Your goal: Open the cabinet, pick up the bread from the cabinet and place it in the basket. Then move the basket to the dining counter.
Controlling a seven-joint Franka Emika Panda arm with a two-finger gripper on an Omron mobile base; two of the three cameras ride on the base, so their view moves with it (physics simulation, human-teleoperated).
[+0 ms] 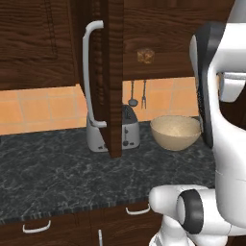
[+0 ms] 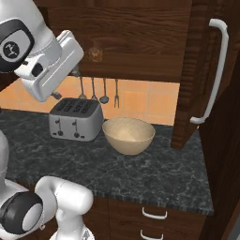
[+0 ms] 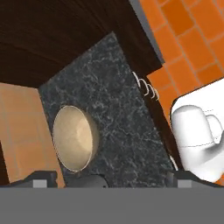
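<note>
The dark wood cabinet has one door [image 1: 114,72] swung open, with the curved silver handle [image 1: 88,72] facing out; the other door [image 2: 197,70], also open, shows at the right of the right base view. The small brown bread [image 1: 145,55] [image 2: 95,55] sits on the shelf inside. Below it, the tan basket [image 1: 175,132] [image 2: 128,135] [image 3: 75,138] stands empty on the dark worktop [image 2: 154,173]. My gripper [image 3: 116,178] is open, its fingertips [image 3: 43,179] far apart with nothing between them, looking down on the basket from high up. The hand [image 2: 65,56] hovers well out in front of the bread.
A silver toaster [image 1: 127,129] [image 2: 76,118] stands left of the basket, partly behind the open door. Utensils [image 2: 104,91] hang on the orange tiled wall. Lower drawers with small silver handles [image 1: 37,227] [image 2: 154,214] run under the worktop. A dark panel [image 2: 225,154] closes off the right side.
</note>
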